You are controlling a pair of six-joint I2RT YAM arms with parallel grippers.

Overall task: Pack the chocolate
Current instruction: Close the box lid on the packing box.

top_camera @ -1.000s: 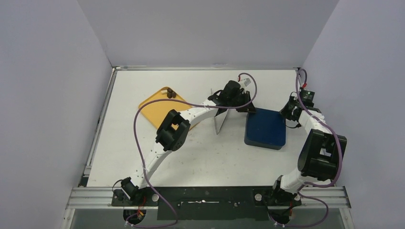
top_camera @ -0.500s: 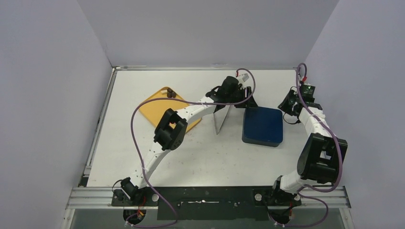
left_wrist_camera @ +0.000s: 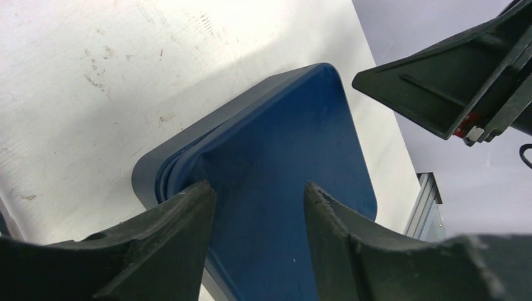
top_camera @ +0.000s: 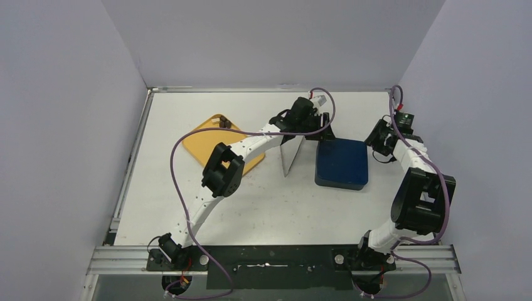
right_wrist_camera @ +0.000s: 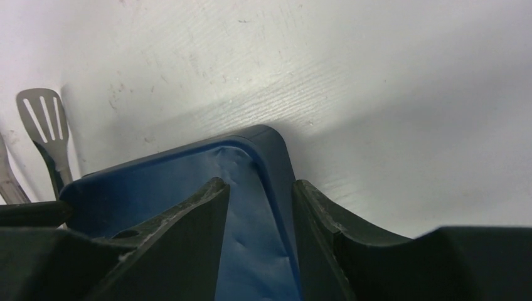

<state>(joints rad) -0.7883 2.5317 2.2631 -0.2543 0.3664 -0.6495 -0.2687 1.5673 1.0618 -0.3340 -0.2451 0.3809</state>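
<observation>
A few dark brown chocolate pieces (top_camera: 223, 123) lie at the far corner of a yellow board (top_camera: 204, 147). A dark blue box (top_camera: 342, 164) with its lid on stands at the table's middle right. My left gripper (top_camera: 321, 127) is open at the box's far left corner; in the left wrist view it (left_wrist_camera: 260, 191) hangs over the blue lid (left_wrist_camera: 282, 163), jaws apart. My right gripper (top_camera: 375, 147) is open at the box's far right corner; in the right wrist view it (right_wrist_camera: 260, 185) straddles the lid's edge (right_wrist_camera: 270, 157). No chocolate shows in the wrist views.
Long metal tongs (top_camera: 291, 157) lie just left of the box, under my left arm; one slotted end shows in the right wrist view (right_wrist_camera: 41, 119). Grey walls close in the table on three sides. The right gripper's fingers (left_wrist_camera: 439, 94) show in the left wrist view.
The blue box has slid a little left and toward the far side and turned slightly. My left gripper has moved farther back, and my right gripper has followed the box's corner.
</observation>
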